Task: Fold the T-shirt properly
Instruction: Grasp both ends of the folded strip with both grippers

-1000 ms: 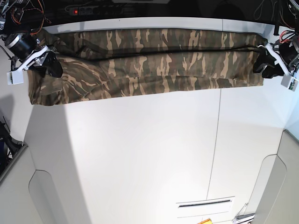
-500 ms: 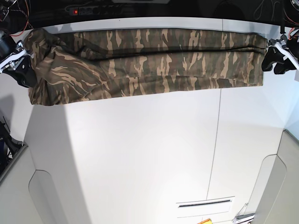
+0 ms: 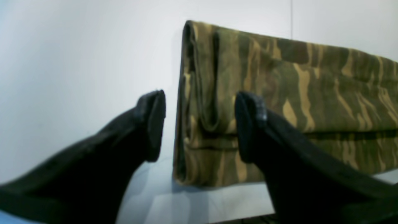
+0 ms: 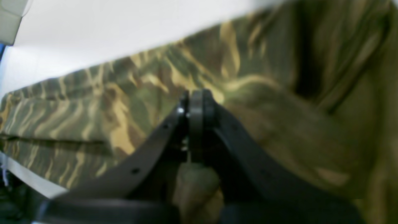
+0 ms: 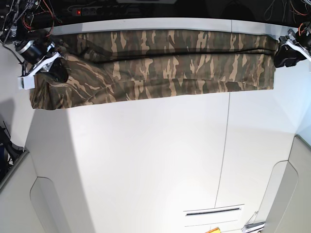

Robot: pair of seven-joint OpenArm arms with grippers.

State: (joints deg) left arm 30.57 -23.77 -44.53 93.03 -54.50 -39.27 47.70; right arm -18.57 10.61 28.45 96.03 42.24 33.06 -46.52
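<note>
Along the far edge of the white table (image 5: 146, 160) we've got the T-shirt (image 5: 160, 63) folded into one long camo band that runs nearly the full width of the surface. The end on the base view's left looks lumpier and sags a bit lower than the rest; the other end is a neat squared-off stack of layers.

The table itself is plain matte white with a thin seam line (image 5: 224, 145) running front to back right of centre, and a narrow slot (image 5: 213, 211) near the front edge. Grey rounded panels sit at both front corners. Behind the table it's dark, with a power strip (image 5: 97, 9) showing a red light and some loose wires up in the corners.

The left gripper (image 3: 199, 124) sits at the squared end with its jaws spread apart, one black finger above bare table beside the cloth edge and the other over the fabric, nothing pinched. The right gripper (image 4: 194, 105) hangs over the lumpy end with its fingertips pressed together; we honestly can't tell whether any cloth is caught between them, it's too blurry.
</note>
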